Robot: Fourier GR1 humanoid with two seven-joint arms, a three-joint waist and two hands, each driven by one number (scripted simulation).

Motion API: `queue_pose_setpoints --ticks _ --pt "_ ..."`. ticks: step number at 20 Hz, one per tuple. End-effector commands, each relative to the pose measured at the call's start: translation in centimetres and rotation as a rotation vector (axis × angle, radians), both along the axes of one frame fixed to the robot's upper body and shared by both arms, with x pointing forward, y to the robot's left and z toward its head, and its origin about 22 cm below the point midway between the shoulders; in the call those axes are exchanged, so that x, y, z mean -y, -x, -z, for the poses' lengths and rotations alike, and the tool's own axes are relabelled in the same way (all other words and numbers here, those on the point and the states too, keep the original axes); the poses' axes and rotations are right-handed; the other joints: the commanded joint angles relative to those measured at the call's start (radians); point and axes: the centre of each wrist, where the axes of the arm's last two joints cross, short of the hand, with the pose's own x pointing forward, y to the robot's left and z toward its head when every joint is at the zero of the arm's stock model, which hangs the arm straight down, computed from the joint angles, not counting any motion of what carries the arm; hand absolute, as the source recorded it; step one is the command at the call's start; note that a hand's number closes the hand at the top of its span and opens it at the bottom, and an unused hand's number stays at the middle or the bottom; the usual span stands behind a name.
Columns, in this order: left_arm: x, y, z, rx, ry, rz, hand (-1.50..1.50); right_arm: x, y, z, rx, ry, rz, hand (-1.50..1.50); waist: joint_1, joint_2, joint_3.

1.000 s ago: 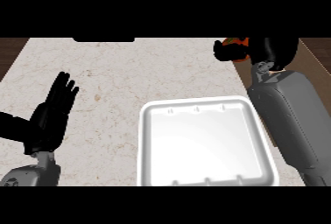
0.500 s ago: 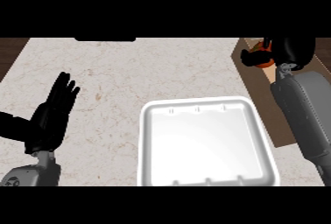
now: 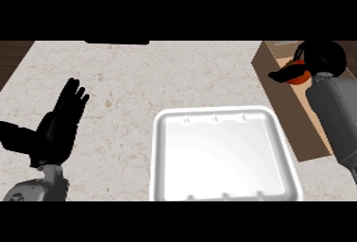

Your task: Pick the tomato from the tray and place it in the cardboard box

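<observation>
Now right hand (image 3: 317,59) curls around tomato (image 3: 300,78) above cardboard box (image 3: 293,111); left hand (image 3: 55,125) rests spread beside white tray (image 3: 164,156).

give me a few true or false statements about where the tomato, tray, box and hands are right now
1. The tomato lies on the white tray. False: the right hand holds it over the cardboard box.
2. The tray holds nothing. True.
3. The left hand is curled round something. False: it rests open at the view's left, fingers up.
4. The cardboard box stands right of the tray. True.
5. The right hand is curled round the tomato. True.
</observation>
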Motion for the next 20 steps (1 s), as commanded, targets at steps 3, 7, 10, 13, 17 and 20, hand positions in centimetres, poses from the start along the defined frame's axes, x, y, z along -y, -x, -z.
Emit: queue_pose_setpoints --ticks 3,7,10,13,17,20 --pt "0.2 -0.5 0.6 -0.005 -0.003 -0.018 0.0 2.8 1.0 2.2 0.265 -0.055 -0.049 -1.5 -0.013 0.01 0.01" --pt "-0.3 0.0 0.8 -0.006 -0.008 -0.009 0.0 2.7 0.2 -1.6 0.545 -0.155 -0.108 -1.5 -0.014 0.007 0.01" --pt "-0.8 0.1 0.6 -0.012 -0.004 -0.01 0.0 2.0 0.0 -2.4 0.605 -0.328 -0.104 -1.5 -0.017 0.003 0.009" --pt "-1.0 -0.1 -0.2 -0.004 -0.009 -0.001 0.0 2.3 0.1 -2.8 0.665 -0.523 -0.055 -1.5 -0.023 0.001 0.01" --pt "-1.2 0.2 0.6 -0.031 0.005 -0.042 0.0 3.2 0.8 -4.3 0.752 -0.774 -0.051 -1.5 -0.042 -0.005 0.009" --pt "-1.1 0.1 0.4 0.01 -0.009 -0.025 0.0 5.5 1.9 -2.8 0.817 -0.841 -0.028 -1.5 -0.032 0.0 0.009"
